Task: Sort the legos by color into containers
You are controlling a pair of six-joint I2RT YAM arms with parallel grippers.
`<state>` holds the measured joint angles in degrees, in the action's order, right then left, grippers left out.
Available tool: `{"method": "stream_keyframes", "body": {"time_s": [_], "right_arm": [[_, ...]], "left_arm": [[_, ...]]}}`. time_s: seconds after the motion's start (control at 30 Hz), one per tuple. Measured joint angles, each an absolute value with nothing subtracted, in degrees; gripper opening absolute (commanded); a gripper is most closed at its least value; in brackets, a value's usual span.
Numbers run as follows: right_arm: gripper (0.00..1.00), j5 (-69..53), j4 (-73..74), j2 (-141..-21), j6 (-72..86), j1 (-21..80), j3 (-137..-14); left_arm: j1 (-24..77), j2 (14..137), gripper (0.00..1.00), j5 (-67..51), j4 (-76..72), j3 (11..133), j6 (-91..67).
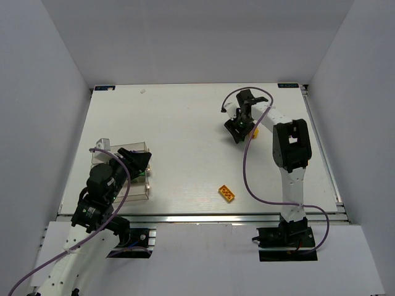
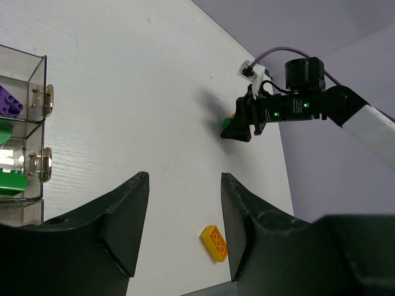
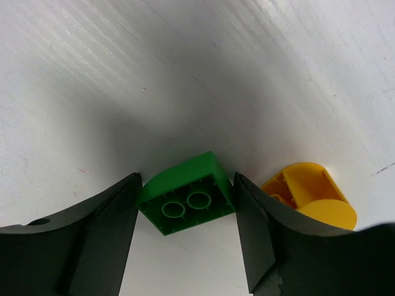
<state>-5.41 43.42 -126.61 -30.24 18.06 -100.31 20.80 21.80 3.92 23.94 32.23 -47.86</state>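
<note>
My right gripper (image 3: 187,179) is closing on a green lego (image 3: 185,194). Both fingers are at its sides, and its hollow underside faces the camera just above the table. A small yellow-orange block (image 3: 308,196) lies right beside it, touching the right finger. From above, this gripper (image 1: 237,129) is just right of the middle of the table. My left gripper (image 2: 184,179) is open and empty, hovering by the clear containers (image 2: 37,92). They hold a purple lego (image 2: 9,100) and green legos (image 2: 12,182). A flat orange-yellow lego (image 1: 227,193) lies near the front edge.
The containers (image 1: 102,145) stand at the left of the white table, partly covered by my left arm. A purple cable loops from the right arm. Grey walls enclose the table (image 1: 185,123) on three sides.
</note>
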Motion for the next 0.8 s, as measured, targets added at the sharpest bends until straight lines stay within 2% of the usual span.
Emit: {"method": "stream_keyframes", "body": {"time_s": [0.3,0.4,0.6,0.8], "right_arm": [[0.31,-8.4,44.1,-126.3,-30.0,17.4,-100.1],[0.24,-13.3,45.4,-125.5,-31.8,17.6,-99.5],[0.21,-28.3,50.6,-123.5,-36.6,22.7,-100.9],[0.21,-40.1,50.8,-123.3,-35.7,35.9,-108.8]], "left_arm": [[20.8,21.7,0.6,3.9,23.9,32.2,-47.8],[20.8,21.4,0.6,3.9,24.0,32.2,-47.8],[20.8,20.4,0.6,3.9,23.9,32.2,-47.4],[20.8,19.3,0.6,3.9,23.9,33.9,-46.3]]}}
